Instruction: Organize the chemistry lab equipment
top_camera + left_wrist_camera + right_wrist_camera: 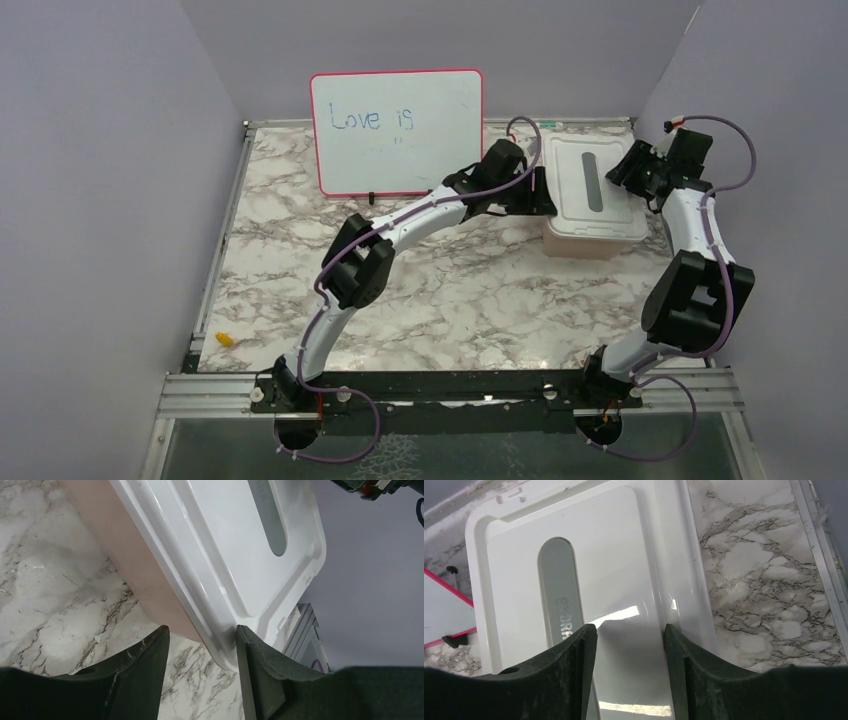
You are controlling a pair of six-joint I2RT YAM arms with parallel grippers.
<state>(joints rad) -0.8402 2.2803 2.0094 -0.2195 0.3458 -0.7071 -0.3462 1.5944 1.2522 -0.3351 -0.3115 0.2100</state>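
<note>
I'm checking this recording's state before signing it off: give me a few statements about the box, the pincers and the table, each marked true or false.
1. The white lid sits closed on the pinkish box. True.
2. The left pincer is shut on the lid. False: it is open, with the box's corner between its fingers.
3. The whiteboard reads "Love is". True.
4. The right pincer holds a blue-capped tube. False: it is open and empty, over the lid.
5. A small yellow item lies at the left edge of the table. True.
</note>
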